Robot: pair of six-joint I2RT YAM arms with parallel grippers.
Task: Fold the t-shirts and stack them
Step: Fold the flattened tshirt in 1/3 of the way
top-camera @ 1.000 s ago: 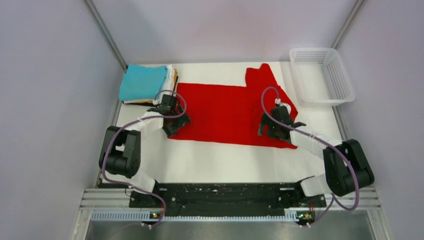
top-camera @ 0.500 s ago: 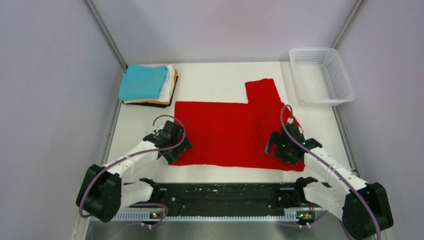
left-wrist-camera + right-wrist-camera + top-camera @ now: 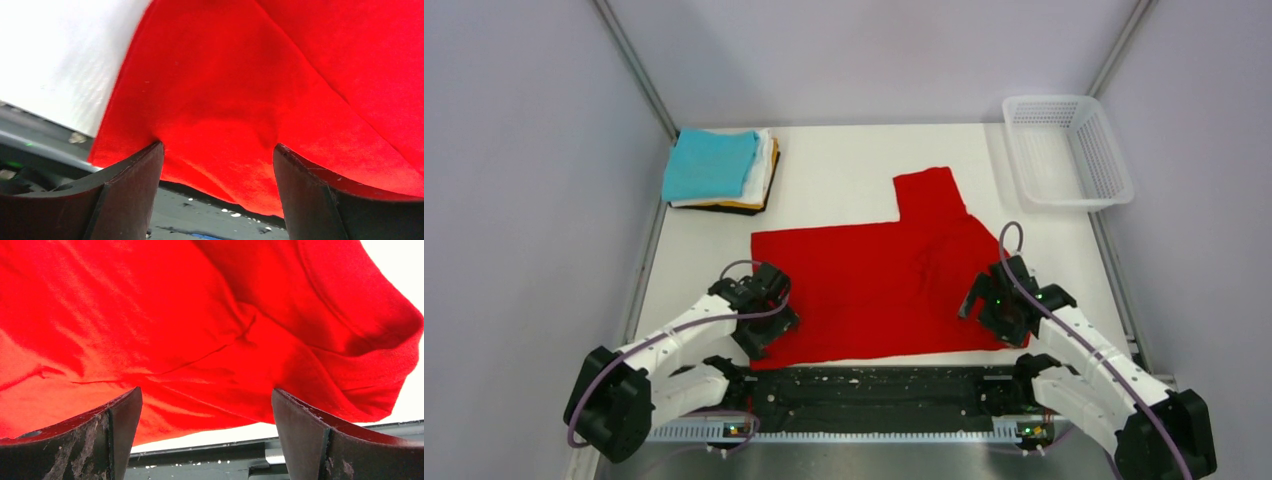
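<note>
Over at the far left corner of the white table (image 3: 844, 150) sits a stack of folded cloth t-shirts (image 3: 714, 165). A teal one lies on top, with white, yellow-orange and dark layers showing along the stack's right edge. The stack is well apart from both arms.

Nearer the camera, the left gripper (image 3: 769, 322) is low over the near left corner of the bright red short-sleeved cloth t-shirt (image 3: 874, 280). In the left wrist view its gripper (image 3: 217, 150) has its two dark fingers (image 3: 135, 175) standing wide apart. The red t-shirt (image 3: 225, 90) bulges in the gap between them, and the cloth touches the inner tip of the left finger. The hem hangs past the table edge over the black metal rail (image 3: 874, 385).

The red t-shirt is spread flat across the middle of the table. One sleeve points towards the far side, and the near hem lies along the table's near edge, just beside the rail.

At the shirt's near right corner is the right gripper (image 3: 999, 318). In the right wrist view this gripper (image 3: 207, 395) also has its fingers (image 3: 300, 430) spread wide. Rumpled red cloth (image 3: 200, 315) fills the space above and between them, with a rolled fold at the right.

Further right, at the far right corner, stands the white plastic mesh basket (image 3: 1069, 100), apart from the red t-shirt.
</note>
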